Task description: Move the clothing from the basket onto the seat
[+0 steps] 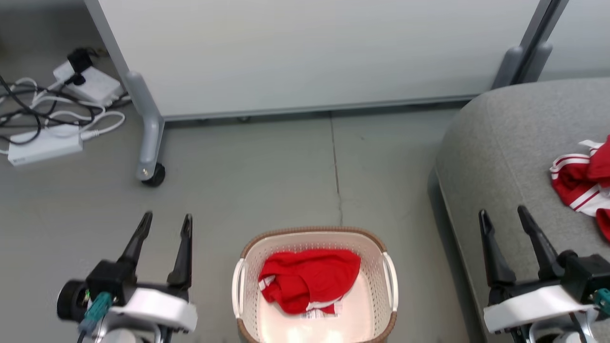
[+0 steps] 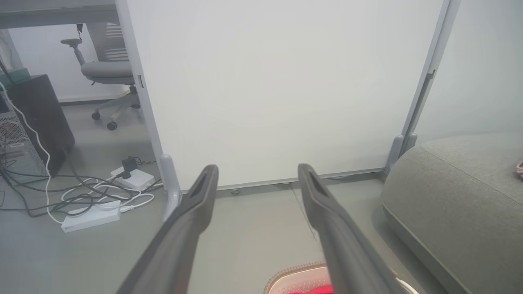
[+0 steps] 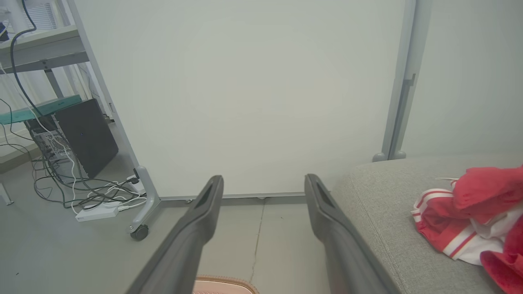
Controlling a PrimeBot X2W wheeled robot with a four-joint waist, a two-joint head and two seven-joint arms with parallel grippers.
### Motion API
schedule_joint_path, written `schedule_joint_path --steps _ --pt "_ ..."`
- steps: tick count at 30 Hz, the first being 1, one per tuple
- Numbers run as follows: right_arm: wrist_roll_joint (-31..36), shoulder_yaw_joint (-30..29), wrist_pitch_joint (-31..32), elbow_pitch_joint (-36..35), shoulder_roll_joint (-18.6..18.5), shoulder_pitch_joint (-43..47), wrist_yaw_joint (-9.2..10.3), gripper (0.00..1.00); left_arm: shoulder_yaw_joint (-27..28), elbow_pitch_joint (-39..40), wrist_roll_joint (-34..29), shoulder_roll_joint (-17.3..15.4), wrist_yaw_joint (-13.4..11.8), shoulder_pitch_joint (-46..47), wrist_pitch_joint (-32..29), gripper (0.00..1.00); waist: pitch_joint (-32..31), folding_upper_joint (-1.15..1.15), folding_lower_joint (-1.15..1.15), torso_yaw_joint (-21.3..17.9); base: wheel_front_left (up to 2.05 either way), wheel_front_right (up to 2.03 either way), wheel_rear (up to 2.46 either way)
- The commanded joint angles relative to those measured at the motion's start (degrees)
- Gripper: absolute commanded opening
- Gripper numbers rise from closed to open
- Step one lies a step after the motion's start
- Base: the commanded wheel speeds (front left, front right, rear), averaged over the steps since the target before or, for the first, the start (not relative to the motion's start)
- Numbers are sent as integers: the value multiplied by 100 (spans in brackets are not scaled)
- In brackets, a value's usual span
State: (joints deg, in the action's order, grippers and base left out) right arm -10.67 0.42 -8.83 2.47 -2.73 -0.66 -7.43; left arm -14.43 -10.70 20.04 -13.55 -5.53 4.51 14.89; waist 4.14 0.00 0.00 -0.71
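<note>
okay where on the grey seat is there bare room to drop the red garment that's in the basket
The seat is bare from its rounded left corner up to the red clothing already lying near its right side; the right gripper hangs over the front of that patch. The far right is crowded. The garment in the basket fits that left stretch.

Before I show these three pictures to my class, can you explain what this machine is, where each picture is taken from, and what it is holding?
It is a wheeled robot with two arms, each ending in two long dark fingers. The head view looks down from its head: left gripper and right gripper, both open and holding nothing. Between them on the floor stands a white basket holding red clothing. More red clothing with white stripes lies on the grey seat. The other two views look along each wrist's own fingers towards a pale partition panel, with cables on the floor.
</note>
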Motion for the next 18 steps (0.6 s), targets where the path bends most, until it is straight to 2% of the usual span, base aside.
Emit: schedule_joint_path --steps 1,9,18 --pt "25 -4 19 -98 -28 -156 -12 100 -4 -78 -95 52 62 309 20 100 360 0 0 58 0 0 0" --pt "59 105 -24 -399 -28 -706 -12 100 -203 -671 -447 377 327 1323 20 100 1281 0 0 -127 0 0 0" --pt "-202 453 -318 -480 -26 -1551 -12 100 -940 -2227 -1133 632 812 2615 21 100 2473 0 0 -787 0 0 0"
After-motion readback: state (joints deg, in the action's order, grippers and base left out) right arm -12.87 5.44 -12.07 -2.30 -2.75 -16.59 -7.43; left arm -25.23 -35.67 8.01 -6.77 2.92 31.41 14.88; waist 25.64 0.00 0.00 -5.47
